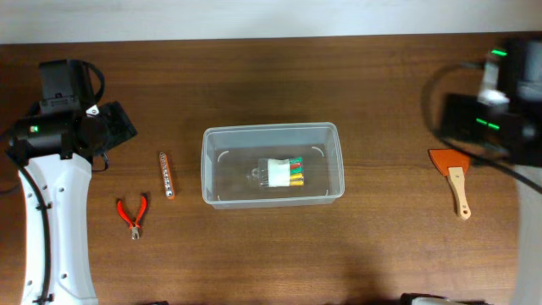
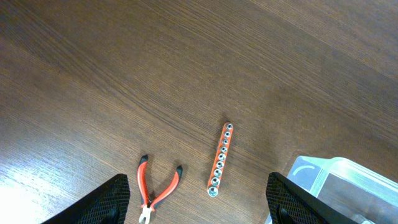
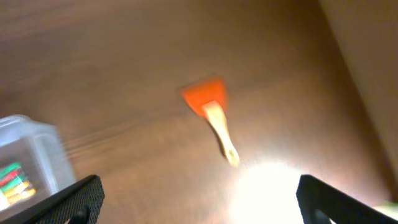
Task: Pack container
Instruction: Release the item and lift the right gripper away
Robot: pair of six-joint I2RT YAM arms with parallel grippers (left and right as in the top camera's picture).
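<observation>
Wooden table [image 1: 381, 254] under container [image 1: 205, 165], perhaps wall [image 1: 254, 17] beyond

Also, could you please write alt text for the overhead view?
A clear container sits centred on a wooden table, holding a bundle of coloured items. Red-handled pliers and an orange socket strip lie to its left, an orange scraper with a wooden handle to its right.

Clear glossy plastic container [image 1: 218, 140] — matt wood-grain table [image 1: 271, 76].

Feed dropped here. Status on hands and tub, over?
Left hand open, empty. Right hand open, empty. Tub centre, one small pack inside. Pliers, bit strip, scraper lie outside; nothing blocking.
</observation>
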